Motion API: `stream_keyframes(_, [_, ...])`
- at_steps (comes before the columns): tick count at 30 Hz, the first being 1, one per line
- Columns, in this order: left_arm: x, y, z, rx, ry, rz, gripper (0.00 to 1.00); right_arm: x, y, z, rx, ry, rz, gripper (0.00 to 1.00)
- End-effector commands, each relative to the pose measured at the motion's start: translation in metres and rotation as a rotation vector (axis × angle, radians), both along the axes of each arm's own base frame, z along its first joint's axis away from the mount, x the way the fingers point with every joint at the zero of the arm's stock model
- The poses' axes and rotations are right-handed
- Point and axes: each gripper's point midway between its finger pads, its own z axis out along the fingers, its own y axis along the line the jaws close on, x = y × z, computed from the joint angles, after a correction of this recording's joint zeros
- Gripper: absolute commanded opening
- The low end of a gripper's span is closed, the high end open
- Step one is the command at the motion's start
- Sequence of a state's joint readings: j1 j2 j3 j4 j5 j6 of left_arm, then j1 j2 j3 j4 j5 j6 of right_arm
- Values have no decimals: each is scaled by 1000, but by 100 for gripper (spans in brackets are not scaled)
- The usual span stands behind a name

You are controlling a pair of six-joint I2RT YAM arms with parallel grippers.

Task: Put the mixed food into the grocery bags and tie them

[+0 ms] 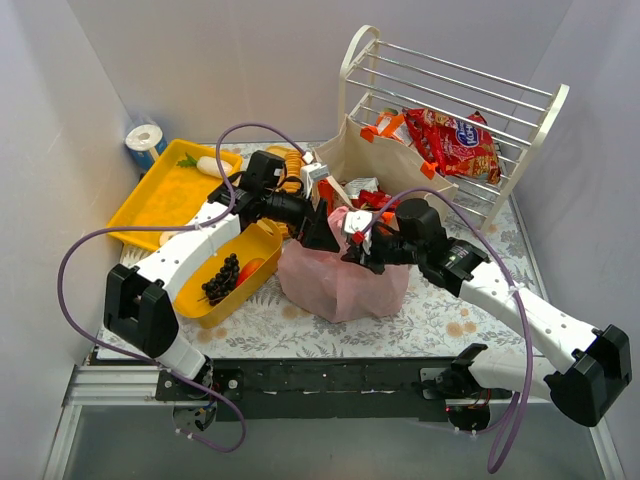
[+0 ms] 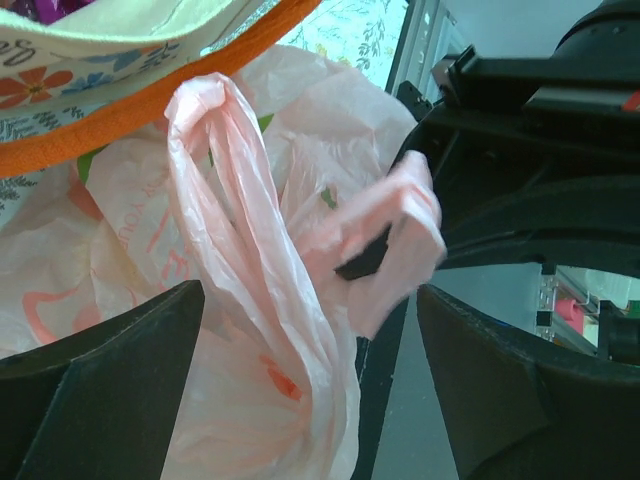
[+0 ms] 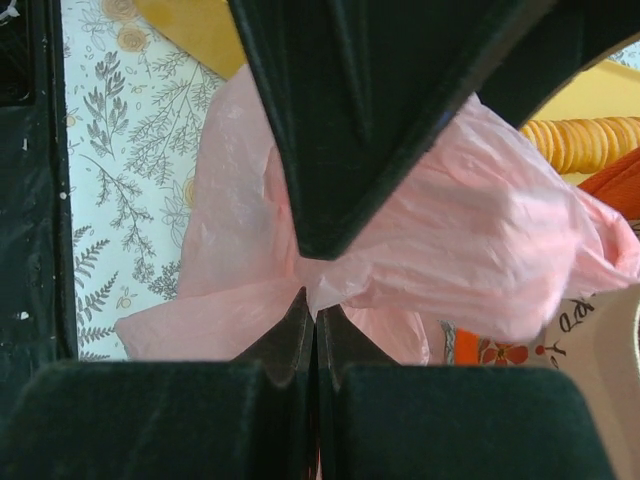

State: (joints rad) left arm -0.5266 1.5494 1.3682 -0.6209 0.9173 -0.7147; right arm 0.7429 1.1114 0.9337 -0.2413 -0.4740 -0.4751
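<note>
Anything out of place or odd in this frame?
Nothing is spilled or torn. One oddity: the right gripper is shut on the gathered top of the pink bag, yet dark fruit lies unpacked in the near yellow tray, and a red snack packet seems to jut from the beige tote.

Floral-patterned table (image 1: 440,320), with a soft pink plastic bag (image 1: 335,285) standing near its middle. Just behind the bag, a beige tote (image 1: 375,160) (orange straps). Just beside the bag on the left, a near yellow tray (image 1: 262,262); farther left and back, a far yellow tray (image 1: 165,200). Behind and right of the bag, a white wire rack (image 1: 547,118). Well back and left, a blue-and-white roll (image 1: 146,140).
</note>
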Motion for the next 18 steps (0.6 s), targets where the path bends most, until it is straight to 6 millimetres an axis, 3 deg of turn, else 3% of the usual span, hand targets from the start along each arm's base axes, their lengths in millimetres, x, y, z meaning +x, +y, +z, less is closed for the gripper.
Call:
stream_keyframes(1, [1, -10, 14, -75, -7, -23, 84, -2, 9, 19, 31, -36, 31, 1])
stream_keyframes(8, [-9, -14, 7, -127, 56, -86, 62, 0, 7, 13, 9, -41, 16, 1])
stream_keyframes(13, [-22, -15, 7, -165, 77, -138, 72, 2, 5, 11, 3, -53, 3, 1])
stream_keyframes(15, [-22, -16, 4, -163, 78, -139, 72, 2, 5, 11, 4, -51, 3, 1])
stream_keyframes(18, [-22, -17, 3, -173, 74, -145, 53, 2, 5, 11, 3, -49, 2, 1])
